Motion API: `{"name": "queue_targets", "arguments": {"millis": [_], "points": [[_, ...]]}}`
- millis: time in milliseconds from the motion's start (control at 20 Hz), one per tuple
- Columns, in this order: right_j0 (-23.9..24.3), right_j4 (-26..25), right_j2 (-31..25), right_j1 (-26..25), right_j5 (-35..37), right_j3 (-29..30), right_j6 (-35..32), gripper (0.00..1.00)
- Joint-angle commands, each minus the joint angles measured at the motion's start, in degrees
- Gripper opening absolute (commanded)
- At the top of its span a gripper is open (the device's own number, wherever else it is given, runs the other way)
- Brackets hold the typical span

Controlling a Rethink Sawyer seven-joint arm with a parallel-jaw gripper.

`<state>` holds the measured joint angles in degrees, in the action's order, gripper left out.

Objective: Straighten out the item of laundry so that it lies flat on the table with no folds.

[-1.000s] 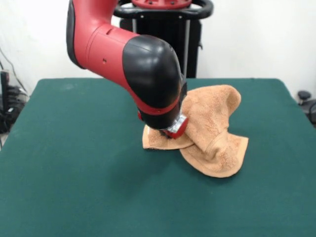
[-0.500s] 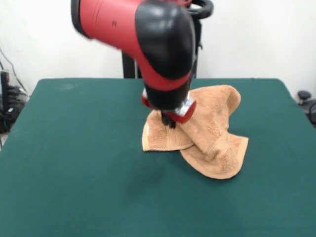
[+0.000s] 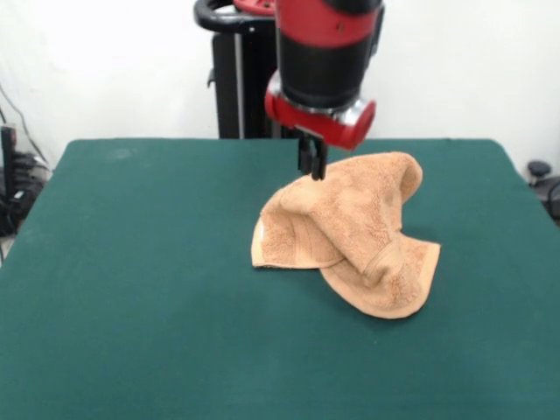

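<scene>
Since the earlier frames the arm (image 3: pixel 325 52) has swung up and away from the towel (image 3: pixel 350 234): a second ago its black elbow hung low over the towel's left part with the wrist pressed down near the cloth, and now the arm stands nearly upright, rising out of the top of the front view. The end effector (image 3: pixel 311 164) has come off the cloth and hangs just above the towel's upper left hump, in front of the far edge of the tabletop (image 3: pixel 131 297). Its black fingers (image 3: pixel 312 162) look pressed close together with nothing between them.

The towel keeps the same crumpled shape as before. It sits right of the tabletop's middle, bunched into a raised ridge that runs from a tall fold at its upper right down to its centre. A flatter flap spreads to the lower left of the ridge, and a rounded flap with a stitched band lies at the lower right, both resting on the green tabletop.
</scene>
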<state>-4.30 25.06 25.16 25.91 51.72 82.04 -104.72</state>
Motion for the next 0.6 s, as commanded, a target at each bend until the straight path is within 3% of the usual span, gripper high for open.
{"name": "queue_targets", "arguments": {"millis": [50, 350, 600], "points": [[-0.8, -1.0, -4.3, -2.9, -11.3, 8.5, -12.5, 0.00], [-0.5, 0.4, -6.1, -5.9, -27.2, 11.9, -16.1, 0.00], [0.6, 1.9, -7.5, -8.1, -29.1, 12.3, -15.8, 0.00]]}}
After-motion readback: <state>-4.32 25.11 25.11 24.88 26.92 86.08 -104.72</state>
